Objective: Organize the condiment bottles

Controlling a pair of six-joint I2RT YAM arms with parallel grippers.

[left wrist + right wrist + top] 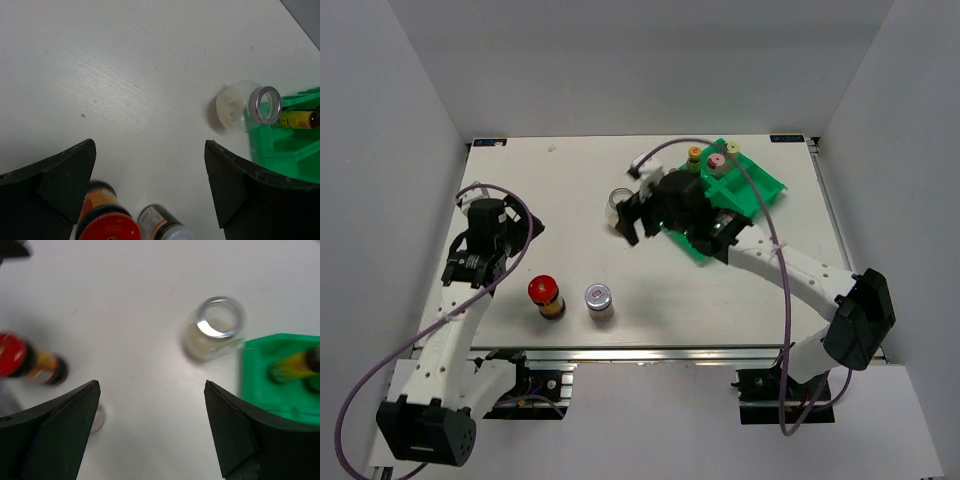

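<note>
A red-lidded dark jar (545, 295) and a silver-lidded jar (598, 298) stand near the table's front; both show at the bottom of the left wrist view, red (107, 226) and silver (165, 229). A wider clear glass jar (619, 201) stands mid-table by the green tray (765, 188). My right gripper (629, 216) is open and empty just short of it (215, 327). My left gripper (517, 236) is open and empty, above and left of the red jar. Yellow-green (695, 155) and pink (716, 160) capped shakers stand in the tray. A dark yellow-capped bottle (296, 119) stands in it.
The right arm covers much of the tray's near half, so its contents there are hidden. White walls enclose the table on the left, back and right. Purple cables loop off both arms.
</note>
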